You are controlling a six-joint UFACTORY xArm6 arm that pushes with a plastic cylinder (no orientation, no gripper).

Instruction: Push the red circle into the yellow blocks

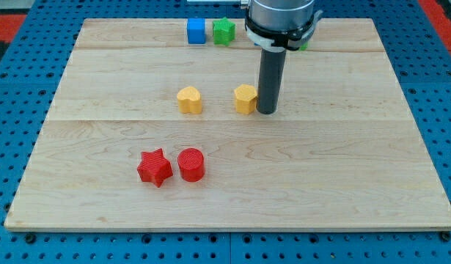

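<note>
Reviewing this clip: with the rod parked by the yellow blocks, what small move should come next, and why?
Probably my tip should travel toward the view's bottom left, to the lower side of the red circle. It now stands just right of the right yellow block, far from the circle. The yellow heart lies above the circle, so pushing from below fits.
</note>
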